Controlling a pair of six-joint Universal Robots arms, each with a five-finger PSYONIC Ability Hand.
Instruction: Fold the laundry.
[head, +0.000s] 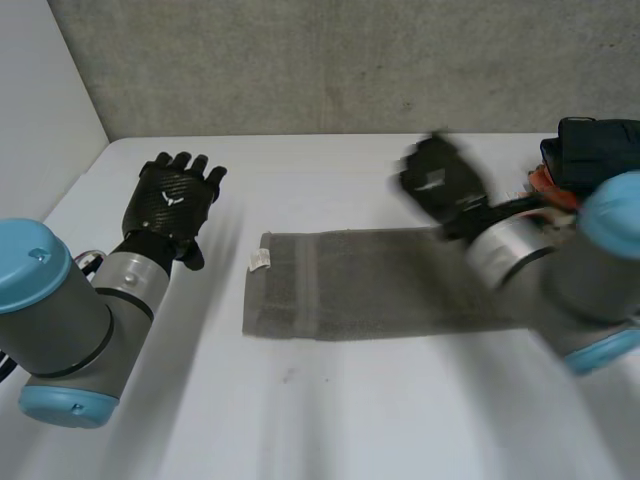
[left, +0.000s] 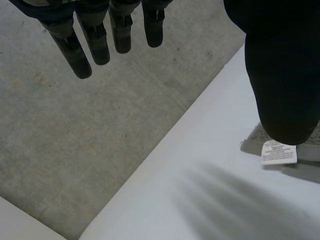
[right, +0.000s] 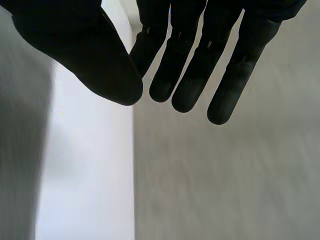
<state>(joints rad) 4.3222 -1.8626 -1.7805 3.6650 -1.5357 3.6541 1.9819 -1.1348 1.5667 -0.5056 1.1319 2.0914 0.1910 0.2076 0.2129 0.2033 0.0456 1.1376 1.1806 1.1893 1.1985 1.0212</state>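
Grey towel (head: 370, 285) is laid flat mid-frame on table (head: 330, 410); black object (head: 598, 148) is seen upper right. Fingers are held straight, apart on left robot hand (head: 172, 200) & right robot hand (head: 440, 180).

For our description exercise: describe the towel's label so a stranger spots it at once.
On the white table a grey towel lies flat in a long strip. Go to its end nearer the robot's left hand: at the far corner sits a care label, the only white, printed scrap on grey cloth.
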